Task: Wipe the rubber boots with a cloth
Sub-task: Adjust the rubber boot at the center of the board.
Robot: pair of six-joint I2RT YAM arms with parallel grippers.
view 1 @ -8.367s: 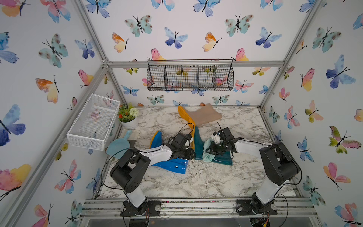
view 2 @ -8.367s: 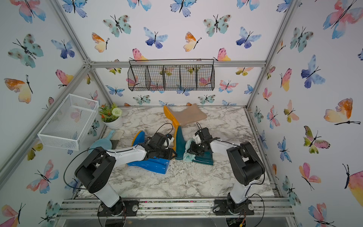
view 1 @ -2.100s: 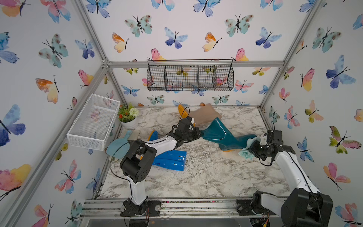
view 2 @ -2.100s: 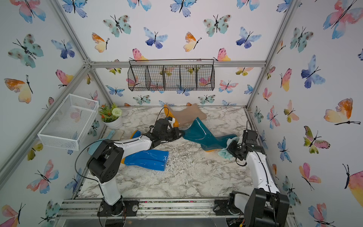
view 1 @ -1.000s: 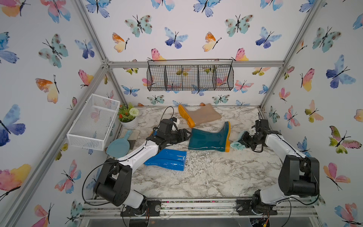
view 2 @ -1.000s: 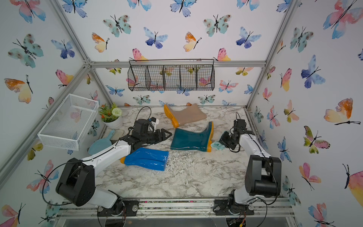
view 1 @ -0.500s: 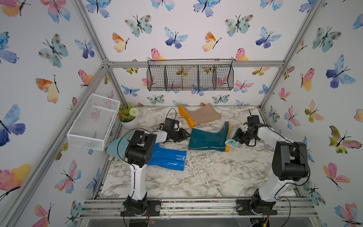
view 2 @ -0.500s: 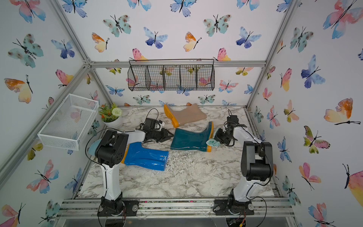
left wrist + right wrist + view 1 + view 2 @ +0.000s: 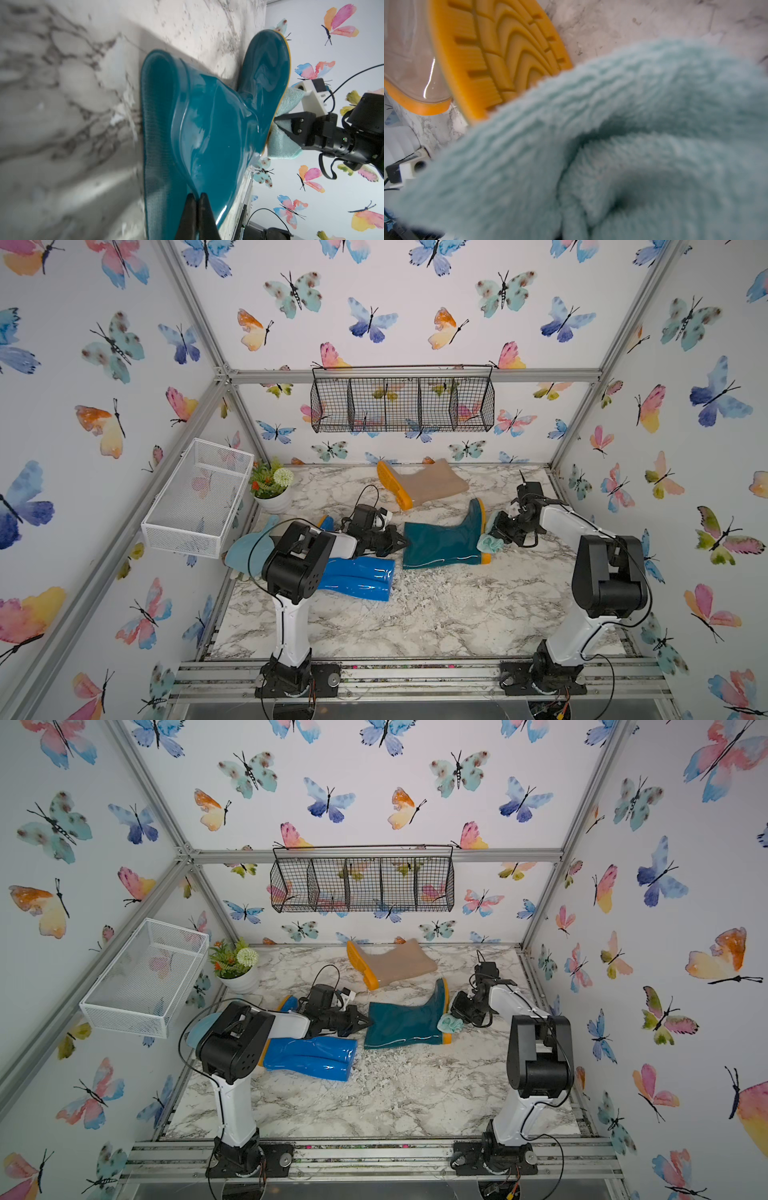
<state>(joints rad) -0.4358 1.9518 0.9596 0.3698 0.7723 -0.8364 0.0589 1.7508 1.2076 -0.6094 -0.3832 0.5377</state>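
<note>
Closed my left hand (image 9: 403,542) at dark teal boot (image 9: 440,543) cuff; right hand (image 9: 498,532), opposite end, grips cloth (image 9: 489,543) against sole.

The white, grey-veined marble surface (image 9: 457,626) carries three boots, all lying on their sides. The beige boot (image 9: 432,487) lies near the back edge, its orange sole facing left. The dark teal boot (image 9: 440,545) lies mid-surface, sole to the right and opening to the left. The blue boot (image 9: 357,576) lies near the left side, just in front of it. A potted plant (image 9: 274,491) stands in the back left corner, a pale blue scoop (image 9: 245,547) rests at the left edge, and white crumbs (image 9: 432,585) are scattered around the middle.
</note>
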